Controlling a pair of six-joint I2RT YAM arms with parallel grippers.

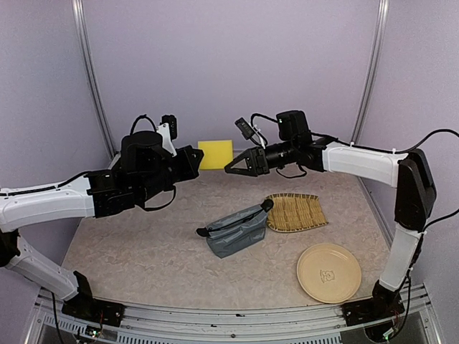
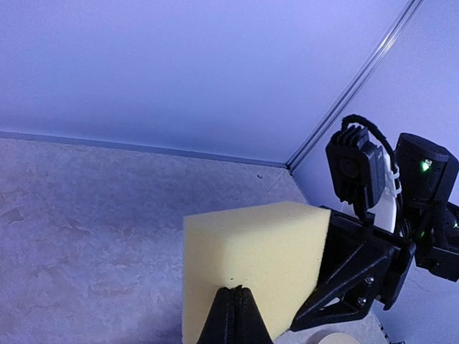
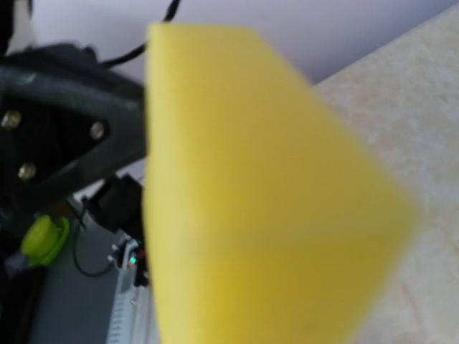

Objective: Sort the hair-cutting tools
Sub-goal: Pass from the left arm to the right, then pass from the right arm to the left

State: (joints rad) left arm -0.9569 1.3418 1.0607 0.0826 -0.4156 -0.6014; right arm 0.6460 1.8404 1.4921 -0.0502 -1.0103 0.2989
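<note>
Above table, left pincer shut in front of yellow sponge, right pincer beside it, grip unclear behind blurred sponge

Top cam sits high behind the arm bases, looking down and forward over the whole table. The two wrist cams roughly face each other, the right one closest, and all three views share the yellow sponge.

Sponge between left hand and right hand, pouch left of tray
</note>
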